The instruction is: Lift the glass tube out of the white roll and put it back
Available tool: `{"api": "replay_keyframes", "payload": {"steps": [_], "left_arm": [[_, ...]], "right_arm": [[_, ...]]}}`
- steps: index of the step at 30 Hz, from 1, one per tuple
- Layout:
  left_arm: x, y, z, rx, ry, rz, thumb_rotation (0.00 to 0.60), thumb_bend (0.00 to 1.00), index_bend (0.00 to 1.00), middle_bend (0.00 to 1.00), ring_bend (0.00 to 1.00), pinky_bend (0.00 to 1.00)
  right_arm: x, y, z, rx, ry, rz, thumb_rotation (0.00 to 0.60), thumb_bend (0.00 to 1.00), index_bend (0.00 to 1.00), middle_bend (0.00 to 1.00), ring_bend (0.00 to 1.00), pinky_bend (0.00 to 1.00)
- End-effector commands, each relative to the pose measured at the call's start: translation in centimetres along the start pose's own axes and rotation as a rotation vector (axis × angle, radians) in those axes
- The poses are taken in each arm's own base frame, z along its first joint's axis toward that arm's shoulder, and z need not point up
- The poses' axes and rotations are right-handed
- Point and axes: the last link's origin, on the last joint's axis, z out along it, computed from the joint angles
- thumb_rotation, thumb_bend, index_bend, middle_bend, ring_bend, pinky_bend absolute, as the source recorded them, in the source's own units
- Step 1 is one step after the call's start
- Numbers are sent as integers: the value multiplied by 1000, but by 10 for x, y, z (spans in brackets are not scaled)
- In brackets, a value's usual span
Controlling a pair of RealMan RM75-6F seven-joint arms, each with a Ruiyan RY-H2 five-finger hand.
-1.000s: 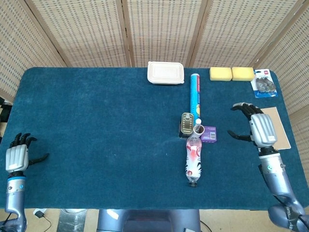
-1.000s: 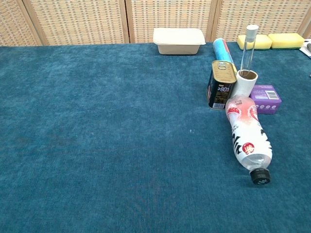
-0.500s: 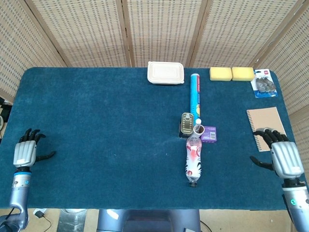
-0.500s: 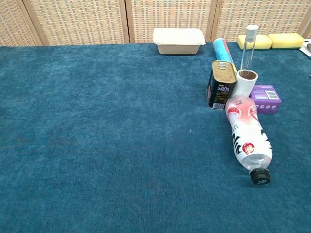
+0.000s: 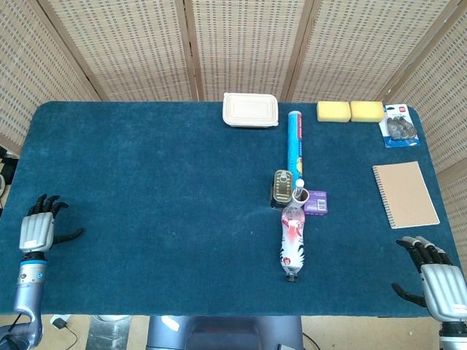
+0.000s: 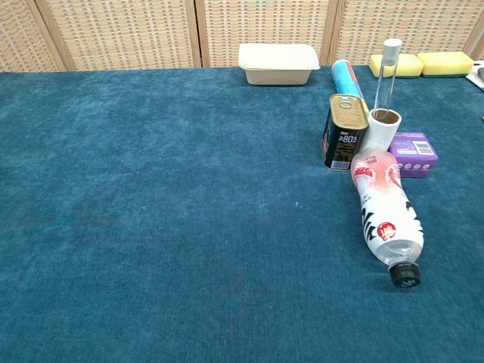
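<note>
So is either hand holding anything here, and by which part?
Nothing is held. The left hand and right hand are empty at the table's near corners; the glass tube stands in the white roll.

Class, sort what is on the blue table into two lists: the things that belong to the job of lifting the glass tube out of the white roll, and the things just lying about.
Belongs to the job:
glass tube
white roll

Lying about:
tin can
plastic bottle
purple box
blue cylinder
lidded container
two yellow sponges
notebook
blister pack
</note>
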Motion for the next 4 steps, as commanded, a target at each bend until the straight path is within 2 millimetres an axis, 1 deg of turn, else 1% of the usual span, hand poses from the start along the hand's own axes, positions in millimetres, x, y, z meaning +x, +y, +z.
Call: {"api": "replay_keyframes", "payload": {"steps": [1, 4], "left_arm": [[0, 0, 0, 0, 0, -1, 394, 29, 317, 178, 84, 204], [0, -1, -1, 3, 0, -3, 392, 30, 317, 178, 84, 205]], "right_arm": [[2, -6, -8, -9, 13, -14, 599, 189, 186, 191, 147, 187], [4, -9, -10, 1, 35, -6, 599, 189, 186, 191, 147, 186]]}}
